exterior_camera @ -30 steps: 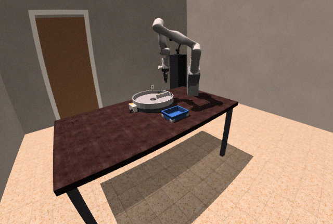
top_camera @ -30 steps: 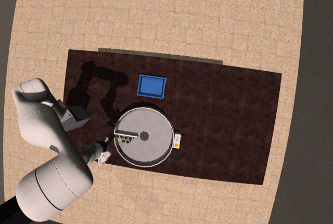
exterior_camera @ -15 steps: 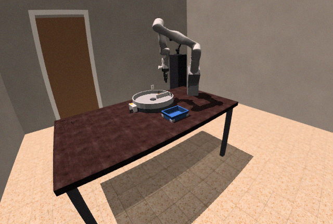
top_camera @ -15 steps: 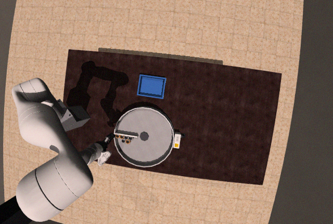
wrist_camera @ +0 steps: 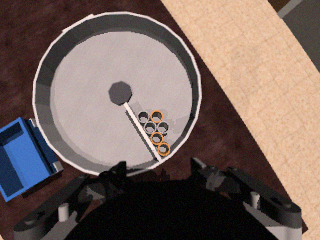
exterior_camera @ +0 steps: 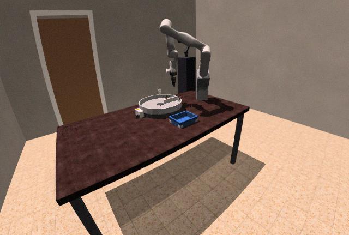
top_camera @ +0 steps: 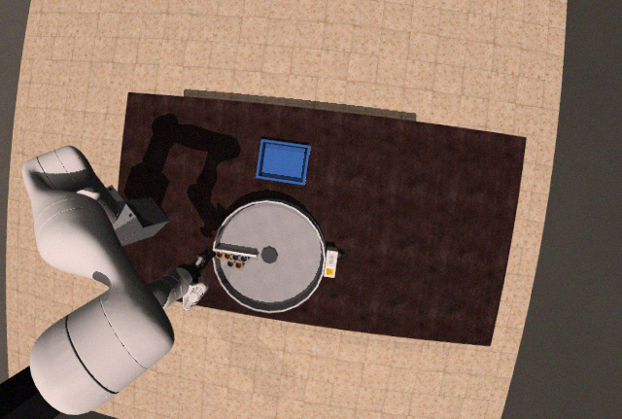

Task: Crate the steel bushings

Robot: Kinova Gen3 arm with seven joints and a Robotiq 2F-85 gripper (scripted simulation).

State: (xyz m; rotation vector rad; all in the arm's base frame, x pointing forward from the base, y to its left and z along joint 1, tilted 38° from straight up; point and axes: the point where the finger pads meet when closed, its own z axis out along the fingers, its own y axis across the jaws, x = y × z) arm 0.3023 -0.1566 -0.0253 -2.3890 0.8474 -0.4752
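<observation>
Spread wide with nothing between them, the jaws of the gripper [exterior_camera: 173, 82] hang well above the near rim of the turning table [wrist_camera: 46, 65], pointing down. The white arm [exterior_camera: 184, 37] rises from a grey pedestal [exterior_camera: 202, 88] at one end of the dark brown tabletop [exterior_camera: 118, 139]. On the round grey disc, a white bar [wrist_camera: 141, 131] runs from the dark hub [wrist_camera: 120, 93] out to the rim, and six bushings are bunched against one side of it. Three are steel bushings [wrist_camera: 143, 117], grey rings; the other three are orange-rimmed bushings [wrist_camera: 156, 116]. They sit touching one another in a tight cluster near the disc's outer wall. The blue crate [top_camera: 259, 158] stands on the tabletop just beside the turning table, apart from its rim, with no bushing visible inside. A small white box with a yellow label [top_camera: 330, 263] is fixed to the turning table's edge on the side away from the arm. Behind the tabletop, an orange-brown door [exterior_camera: 68, 66] is set in a grey wall.
</observation>
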